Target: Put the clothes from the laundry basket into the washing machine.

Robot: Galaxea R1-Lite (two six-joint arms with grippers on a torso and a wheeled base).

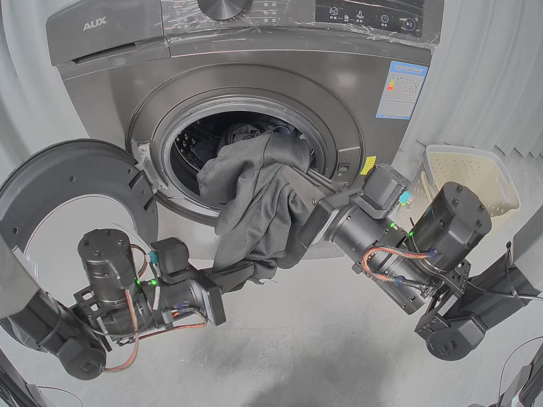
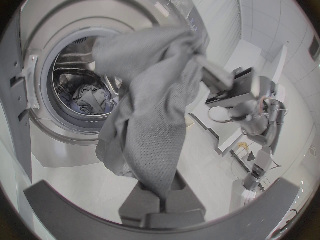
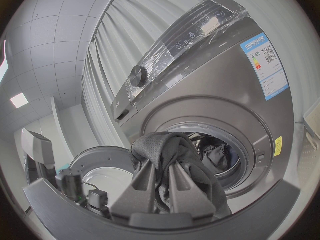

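A dark grey garment (image 1: 254, 199) of mesh-like cloth hangs in the middle of the head view, stretched between the two arms in front of the washing machine (image 1: 237, 74). Its upper part is held up in front of the round drum opening (image 1: 186, 142), still outside it, while the rest droops down the machine's front toward the floor (image 1: 294, 334) without touching it. The right pincer (image 1: 300, 182), coming in from the lower right of the frame, is clamped on the upper fold of the garment just at the mouth of the opening; the right wrist view shows its two fingers close together with cloth bunched between them (image 3: 161, 167). The left pincer (image 1: 249, 269), reaching in from the lower left, is closed on the garment's lowest end, and the left wrist view shows the cloth pinched between its fingers (image 2: 162, 197). Inside the drum lie other clothes (image 2: 90, 99), crumpled in a heap at the bottom. The machine's door (image 1: 62, 187) stands swung wide open at the left of the frame. The cream laundry basket (image 1: 475, 170) stands at the right of the frame, beside the machine and behind the right arm. A pale curtain (image 1: 486, 57) hangs behind.
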